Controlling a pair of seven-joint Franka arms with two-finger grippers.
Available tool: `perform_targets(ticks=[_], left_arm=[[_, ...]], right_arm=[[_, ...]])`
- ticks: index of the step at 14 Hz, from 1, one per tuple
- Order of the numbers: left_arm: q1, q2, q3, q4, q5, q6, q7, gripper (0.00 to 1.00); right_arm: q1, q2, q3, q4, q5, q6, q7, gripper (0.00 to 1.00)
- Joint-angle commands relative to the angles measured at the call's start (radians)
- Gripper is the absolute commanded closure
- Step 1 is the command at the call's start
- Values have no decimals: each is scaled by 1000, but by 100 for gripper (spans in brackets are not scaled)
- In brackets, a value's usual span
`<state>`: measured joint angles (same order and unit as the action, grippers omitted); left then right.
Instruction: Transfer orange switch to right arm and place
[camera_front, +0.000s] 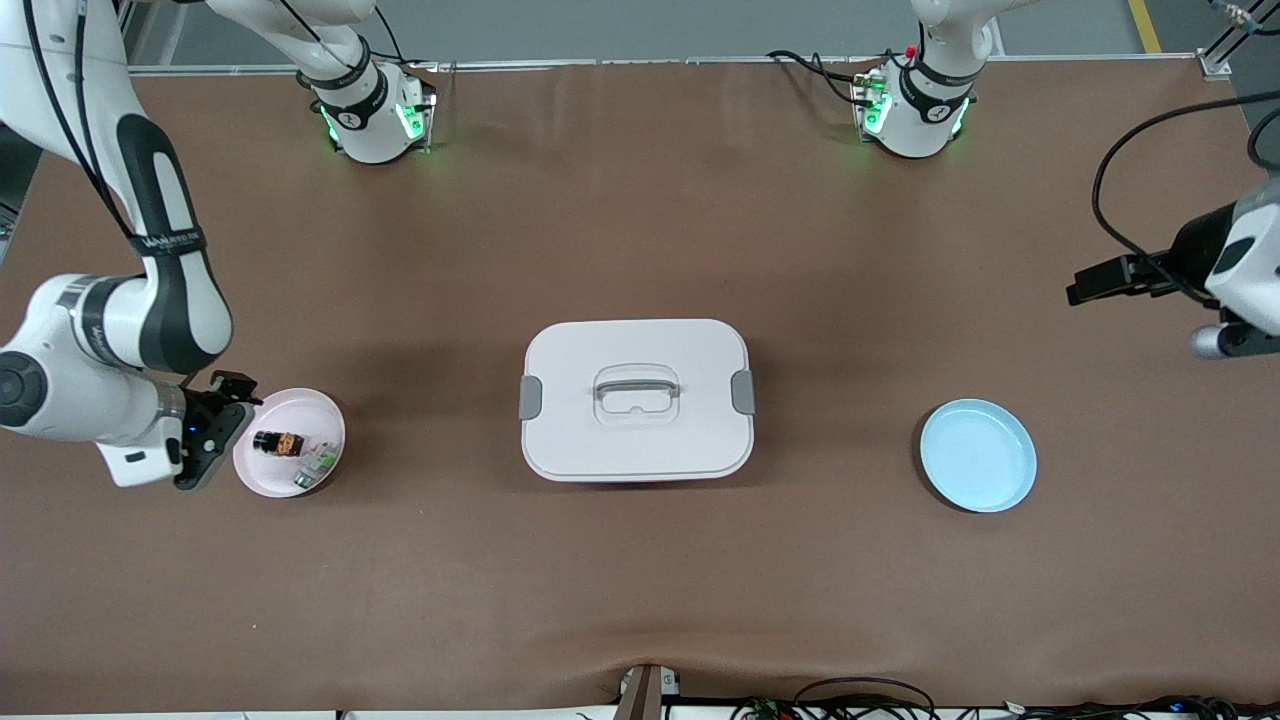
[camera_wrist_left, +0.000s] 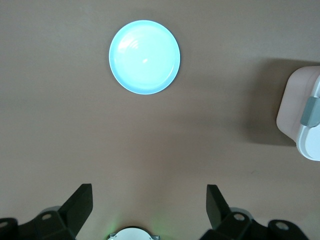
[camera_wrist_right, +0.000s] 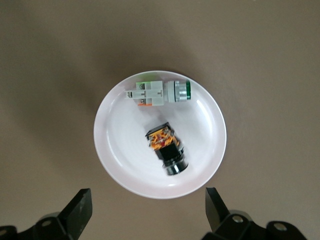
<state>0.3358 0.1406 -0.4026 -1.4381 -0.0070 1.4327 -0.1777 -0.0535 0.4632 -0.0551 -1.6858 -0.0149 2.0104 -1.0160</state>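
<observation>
Nearest the front camera, the blue plate (camera_front: 978, 455) lies bare toward the left arm's end of the table from the white lidded box (camera_front: 637, 400). At the box's right-arm end sits the pink plate (camera_front: 262, 473), holding the orange switch (camera_front: 279, 442) beside a small white-and-green part (camera_front: 317, 466). Just beside that plate's rim hangs the right gripper (camera_front: 214, 430), jaws spread and empty. To finish cleanly, I judge it should lift straight up, clear of the rim. Open too, the left gripper (camera_wrist_left: 149, 207) waits high, away from the box.
</observation>
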Motion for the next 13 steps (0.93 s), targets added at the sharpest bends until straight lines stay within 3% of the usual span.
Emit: perform_targets(ticks=[1, 3, 5, 9, 13], left_arm=[[31, -167, 1, -216, -2, 125, 4, 0], [34, -313, 2, -405, -36, 253, 18, 0], [34, -389, 2, -494, -70, 296, 29, 0], [29, -388, 4, -481, -86, 313, 113, 0], [34, -366, 8, -444, -96, 316, 115, 0]], right_arm=[[-23, -69, 11, -12, 18, -47, 137, 0], [-48, -119, 9, -11, 18, -64, 221, 0], [-65, -161, 9, -2, 19, -84, 276, 0], [-59, -230, 12, 21, 27, -182, 583, 0], [-71, -219, 11, 179, 30, -370, 656, 0]])
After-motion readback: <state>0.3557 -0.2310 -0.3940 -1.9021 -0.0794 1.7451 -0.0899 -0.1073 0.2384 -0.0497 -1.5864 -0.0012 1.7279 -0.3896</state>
